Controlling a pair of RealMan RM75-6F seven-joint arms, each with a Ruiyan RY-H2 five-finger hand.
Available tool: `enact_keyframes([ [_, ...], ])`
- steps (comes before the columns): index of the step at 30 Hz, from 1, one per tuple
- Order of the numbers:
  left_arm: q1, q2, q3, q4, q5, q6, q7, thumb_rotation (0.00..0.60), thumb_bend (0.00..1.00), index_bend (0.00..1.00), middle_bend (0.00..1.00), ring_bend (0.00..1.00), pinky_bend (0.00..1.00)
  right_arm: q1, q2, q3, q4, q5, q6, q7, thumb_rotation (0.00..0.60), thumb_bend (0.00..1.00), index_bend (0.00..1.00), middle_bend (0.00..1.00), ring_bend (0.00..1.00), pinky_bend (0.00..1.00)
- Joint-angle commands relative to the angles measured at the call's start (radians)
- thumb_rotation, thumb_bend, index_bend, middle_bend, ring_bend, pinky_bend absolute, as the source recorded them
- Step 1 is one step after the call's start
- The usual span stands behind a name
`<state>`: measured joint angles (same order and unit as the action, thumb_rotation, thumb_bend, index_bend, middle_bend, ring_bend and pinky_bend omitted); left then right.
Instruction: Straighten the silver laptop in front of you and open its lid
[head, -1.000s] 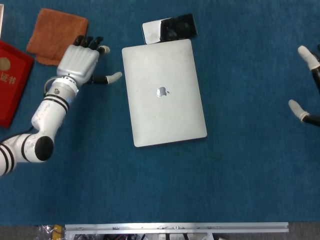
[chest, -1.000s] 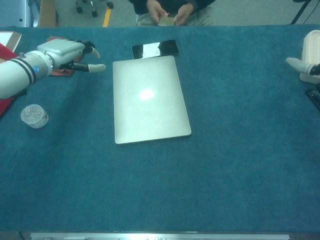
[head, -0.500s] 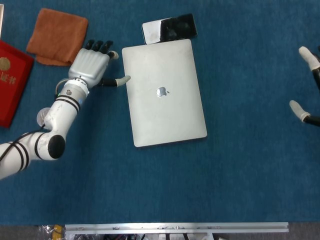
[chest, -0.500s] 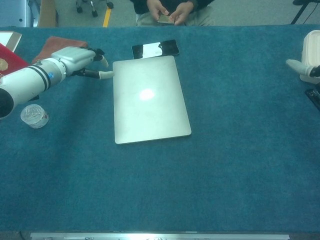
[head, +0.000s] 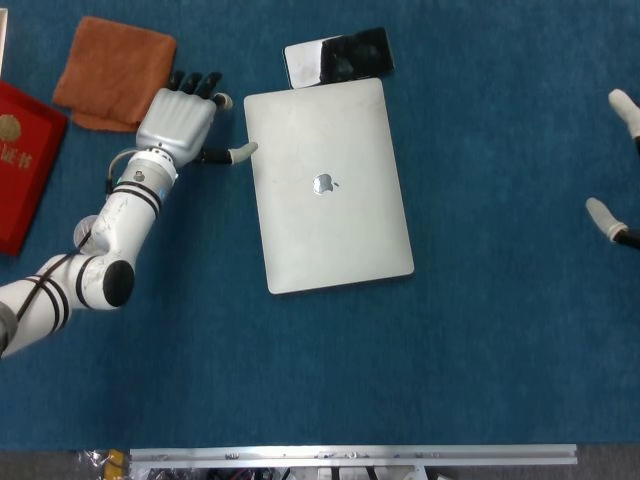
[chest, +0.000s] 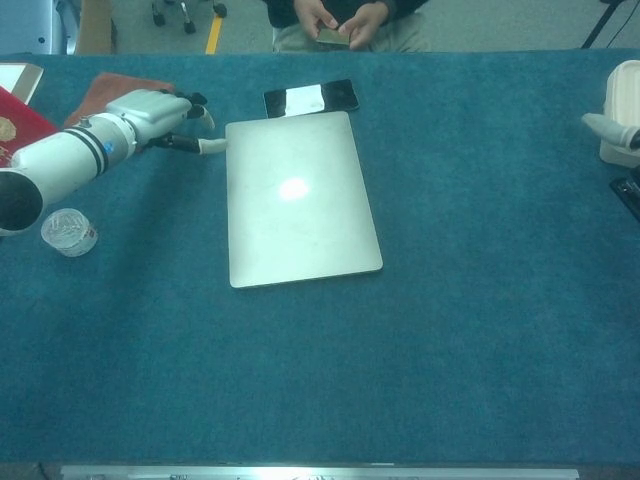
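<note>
The silver laptop (head: 328, 185) (chest: 298, 198) lies shut and flat on the blue table, slightly skewed, its logo facing up. My left hand (head: 182, 120) (chest: 155, 108) sits just off the laptop's far left edge, palm down, holding nothing; its thumb tip touches that edge near the far corner. At the right border only fingertips of my right hand (head: 612, 218) (chest: 605, 128) show, spread apart and far from the laptop.
A black phone (head: 338, 56) (chest: 311, 97) lies just beyond the laptop's far edge. An orange cloth (head: 115, 72) and a red booklet (head: 22, 162) lie at the far left. A small clear lid (chest: 68, 231) sits near the left arm. A person sits across the table.
My left hand moved right from beside the cloth until its thumb reached the laptop's left edge, then shifted slightly toward the far corner. The right hand drifted a little further right. The laptop has not moved.
</note>
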<state>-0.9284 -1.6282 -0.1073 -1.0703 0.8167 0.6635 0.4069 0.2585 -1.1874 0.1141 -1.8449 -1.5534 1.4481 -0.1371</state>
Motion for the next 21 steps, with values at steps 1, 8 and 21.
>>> enact_keyframes([
  [1, 0.0, -0.009, -0.001, 0.014, 0.004, -0.006, -0.006, 0.049, 0.14, 0.2, 0.01, 0.0, 0.0, 0.0, 0.0, 0.001, -0.002, 0.0, -0.001, -0.001, 0.6, 0.21, 0.01, 0.18, 0.02, 0.09],
  [8, -0.005, -0.027, -0.005, 0.044, 0.01, -0.018, -0.013, 0.048, 0.14, 0.2, 0.01, 0.0, 0.0, -0.003, 0.003, 0.004, -0.005, 0.001, 0.002, -0.002, 0.6, 0.22, 0.01, 0.18, 0.02, 0.09],
  [21, -0.012, -0.049, -0.01, 0.074, 0.001, -0.03, -0.003, 0.047, 0.14, 0.2, 0.0, 0.0, 0.0, -0.009, 0.01, 0.008, -0.007, 0.0, 0.007, 0.004, 0.6, 0.21, 0.01, 0.18, 0.02, 0.09],
])
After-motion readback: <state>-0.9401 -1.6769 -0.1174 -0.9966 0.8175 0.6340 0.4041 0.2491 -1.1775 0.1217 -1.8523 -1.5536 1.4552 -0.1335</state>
